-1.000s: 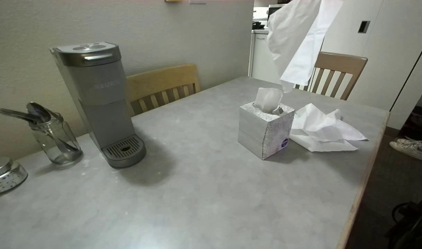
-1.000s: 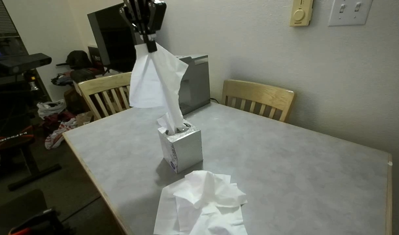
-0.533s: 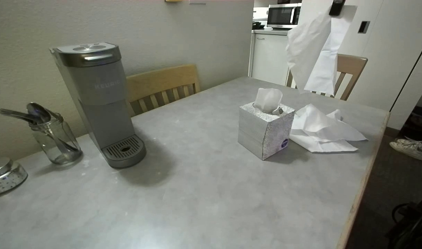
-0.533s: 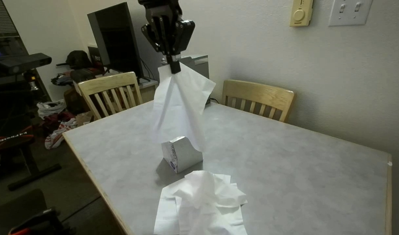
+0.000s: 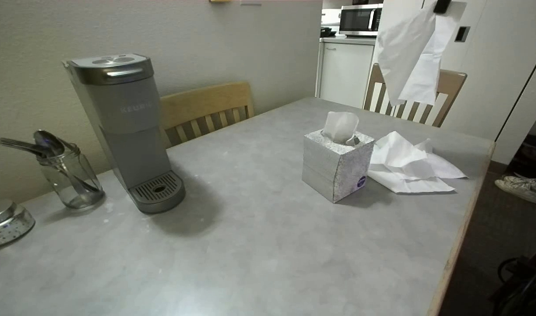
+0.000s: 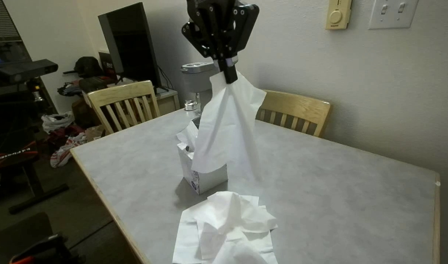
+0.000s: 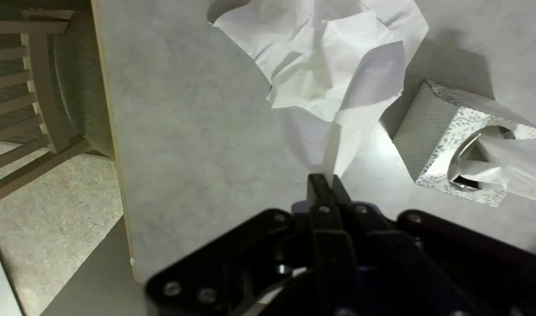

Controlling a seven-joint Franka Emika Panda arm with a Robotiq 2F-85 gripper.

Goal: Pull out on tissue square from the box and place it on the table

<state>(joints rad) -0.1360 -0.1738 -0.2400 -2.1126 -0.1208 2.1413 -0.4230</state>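
Note:
A white tissue hangs from my gripper in both exterior views (image 5: 410, 55) (image 6: 227, 128) and the wrist view (image 7: 368, 103). My gripper (image 6: 230, 77) is shut on its upper part; its black fingertips also show in an exterior view (image 5: 442, 6) and the wrist view (image 7: 328, 179). The tissue is in the air above the grey table (image 6: 337, 190). The silver tissue box (image 5: 338, 166) (image 6: 208, 180) (image 7: 430, 127) stands upright, with another tissue (image 5: 340, 126) sticking out of its opening. Beside the box lies a crumpled pile of tissues (image 5: 408, 164) (image 6: 233, 227) (image 7: 311, 48).
A grey coffee machine (image 5: 123, 127), a glass jar with cutlery (image 5: 74, 180) and a silver-lidded container (image 5: 6, 224) stand along the wall side. Chairs (image 5: 206, 105) (image 6: 123, 102) stand at the table edges. The wooden table edge (image 5: 461, 237) runs past the tissue pile.
My gripper has carried the hanging tissue away from above the box, to the right in both exterior views and over toward the tissue pile. The box and the pile have not moved.

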